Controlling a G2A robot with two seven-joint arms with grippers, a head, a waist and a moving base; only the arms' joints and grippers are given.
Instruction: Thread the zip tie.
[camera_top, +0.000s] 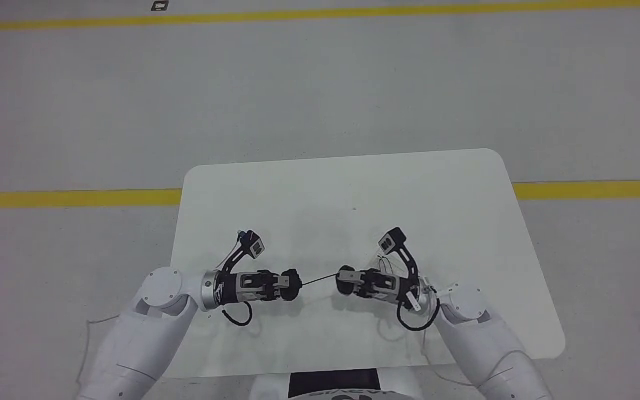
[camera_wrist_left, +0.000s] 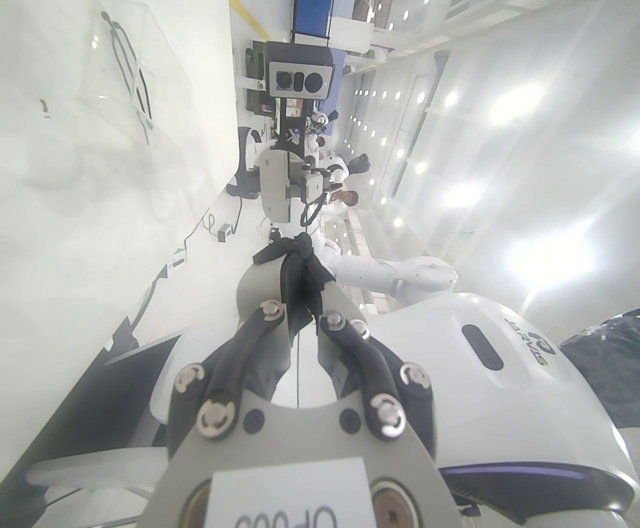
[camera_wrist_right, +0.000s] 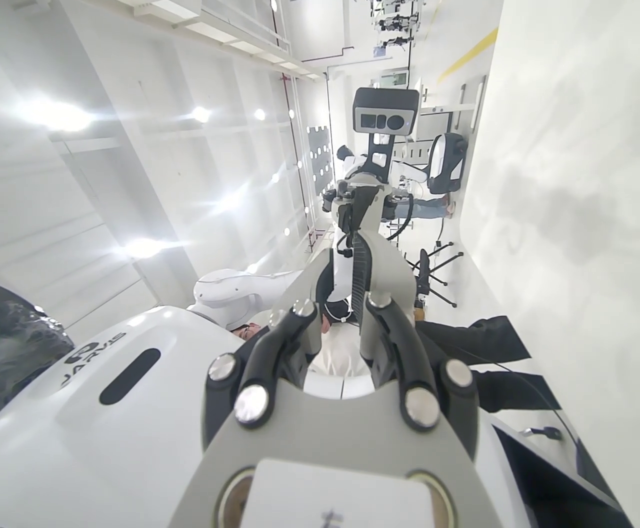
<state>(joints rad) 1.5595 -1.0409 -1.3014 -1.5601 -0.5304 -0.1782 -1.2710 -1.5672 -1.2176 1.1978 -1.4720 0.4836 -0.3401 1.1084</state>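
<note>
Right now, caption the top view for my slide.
The left gripper and right gripper hold a zip tie stretched between them over the white table.

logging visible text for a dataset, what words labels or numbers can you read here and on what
label on left gripper: cut off at the picture's edge, not readable whole.
label on right gripper: cut off too, not readable.
floor tag: too small to read.
zip tie, table: no print.

Left fingers, right fingers pinched, facing.
</note>
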